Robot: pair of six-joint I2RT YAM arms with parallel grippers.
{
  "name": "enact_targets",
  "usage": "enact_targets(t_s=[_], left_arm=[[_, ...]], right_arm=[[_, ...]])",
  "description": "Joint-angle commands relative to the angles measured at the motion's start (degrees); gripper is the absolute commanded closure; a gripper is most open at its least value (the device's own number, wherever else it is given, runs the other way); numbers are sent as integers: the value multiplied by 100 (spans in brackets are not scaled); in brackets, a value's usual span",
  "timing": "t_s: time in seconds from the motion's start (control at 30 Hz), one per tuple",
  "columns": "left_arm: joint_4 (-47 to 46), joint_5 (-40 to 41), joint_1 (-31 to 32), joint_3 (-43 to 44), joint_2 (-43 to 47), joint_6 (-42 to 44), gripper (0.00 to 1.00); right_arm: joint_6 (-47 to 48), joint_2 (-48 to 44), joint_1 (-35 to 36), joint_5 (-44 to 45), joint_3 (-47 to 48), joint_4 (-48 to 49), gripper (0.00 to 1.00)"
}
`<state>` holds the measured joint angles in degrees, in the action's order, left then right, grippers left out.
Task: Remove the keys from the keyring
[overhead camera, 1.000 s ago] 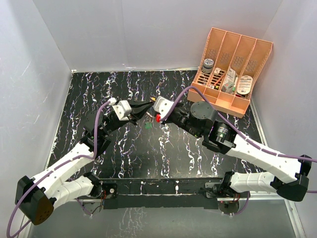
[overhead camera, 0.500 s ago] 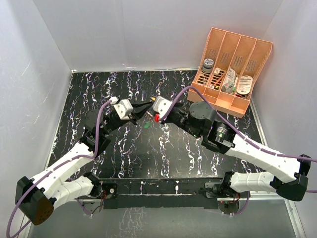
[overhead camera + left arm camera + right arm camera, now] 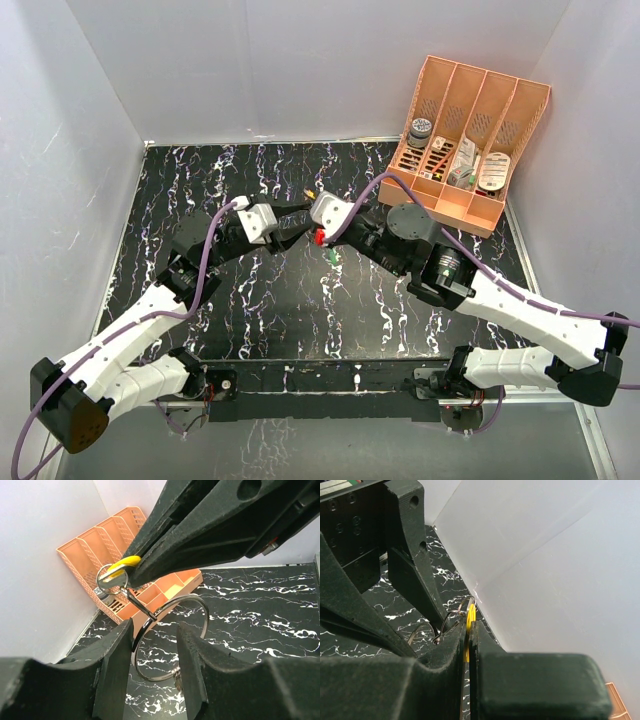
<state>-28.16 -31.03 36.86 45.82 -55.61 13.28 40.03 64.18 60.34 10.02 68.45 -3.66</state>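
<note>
Left wrist | R gripper (image 3: 142, 562) pinches yellow key (image 3: 122, 561) | L gripper (image 3: 155, 630) spread astride keyring (image 3: 208, 616) | table (image 3: 200, 180) edges far

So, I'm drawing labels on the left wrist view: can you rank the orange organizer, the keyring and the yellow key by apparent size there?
1. orange organizer, largest, though farthest away and partly hidden.
2. keyring, nearer the camera.
3. yellow key, smallest; only part of it shows.

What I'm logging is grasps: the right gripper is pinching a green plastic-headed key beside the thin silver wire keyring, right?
Wrong colour: the right gripper pinches a yellow plastic-headed key beside the thin silver wire keyring, as the left wrist view shows.
</note>
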Motion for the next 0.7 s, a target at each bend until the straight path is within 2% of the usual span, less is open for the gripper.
enact_targets(t_s=[0.0, 0.13, 0.33, 0.47, 0.67], left_arm=[[-26, -263, -25, 305, 73, 155, 62], [46, -340, -92, 425, 109, 143, 60], [58, -939, -299, 647, -27, -92, 62], [7, -1562, -385, 729, -127, -279, 66], [680, -2425, -452, 1193, -343, -216, 67]], right_arm=[[22, -290, 13, -250, 119, 384, 100], [17, -420, 13, -407, 126, 307, 100], [15, -482, 13, -601, 191, 214, 100], [77, -463, 13, -732, 255, 35, 100], [206, -466, 13, -772, 344, -135, 100]])
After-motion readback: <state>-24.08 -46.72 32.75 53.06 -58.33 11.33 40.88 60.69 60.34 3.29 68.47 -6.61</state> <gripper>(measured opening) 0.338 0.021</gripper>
